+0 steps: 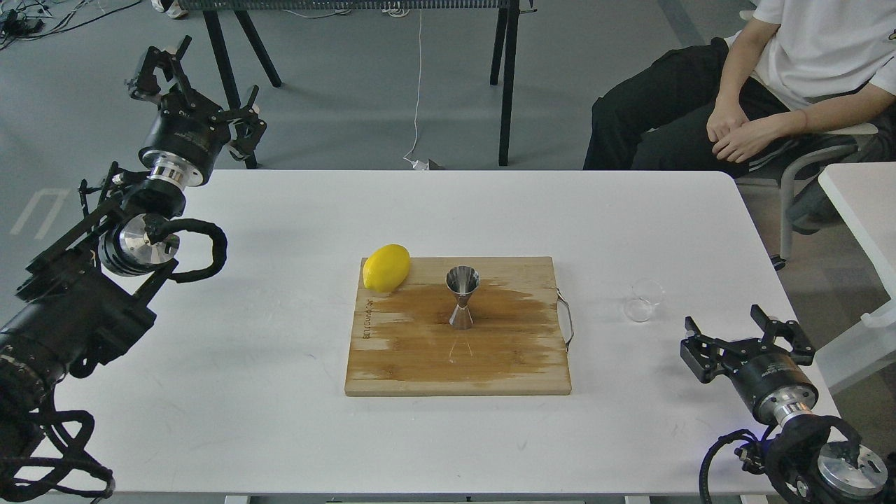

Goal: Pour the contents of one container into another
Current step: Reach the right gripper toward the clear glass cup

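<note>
Plainly, both grippers (198, 94) (746, 334) gape empty; steel hourglass jigger (463, 296) upright on wet wood board (458, 364), clear cup (644, 300) aside.

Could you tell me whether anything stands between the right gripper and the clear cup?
Nothing visible does. The cup stands alone on the bare table, just beyond the open right gripper; the board lies off to the left.

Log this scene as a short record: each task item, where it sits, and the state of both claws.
clear cup: upright on the white table, right of the board, untouched
steel jigger: upright near the middle of the wooden cutting board
lemon: on the board's far left corner
board surface: dark wet-looking patch around the jigger
left claw: open, raised beyond the table's far left edge, holding nothing
right claw: open, near the cup, not touching it
pour: not started
</note>
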Controlling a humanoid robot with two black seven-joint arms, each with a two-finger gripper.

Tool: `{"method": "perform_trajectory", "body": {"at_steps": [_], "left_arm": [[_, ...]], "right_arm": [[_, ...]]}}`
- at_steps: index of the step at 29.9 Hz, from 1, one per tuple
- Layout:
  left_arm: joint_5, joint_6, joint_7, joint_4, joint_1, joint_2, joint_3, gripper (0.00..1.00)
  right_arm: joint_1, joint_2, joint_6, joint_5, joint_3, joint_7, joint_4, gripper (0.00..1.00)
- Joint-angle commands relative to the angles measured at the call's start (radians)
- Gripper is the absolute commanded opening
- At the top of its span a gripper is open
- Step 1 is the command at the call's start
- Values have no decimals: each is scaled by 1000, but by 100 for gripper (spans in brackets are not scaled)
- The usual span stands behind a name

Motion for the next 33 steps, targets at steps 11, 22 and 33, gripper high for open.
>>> {"method": "perform_trajectory", "body": {"at_steps": [11,22,33], "left_arm": [[0,3,-2,0,3,0,2,100],[6,0,-2,44,-1,3,3,100],[6,0,-2,45,-3,6,6,100]], "right_arm": [[107,37,-228,-9,-51,2,10,100],[240,77,-222,-12,-115,27,-168,100],[302,97,-208,-14,-130,16,-237,95]]}}
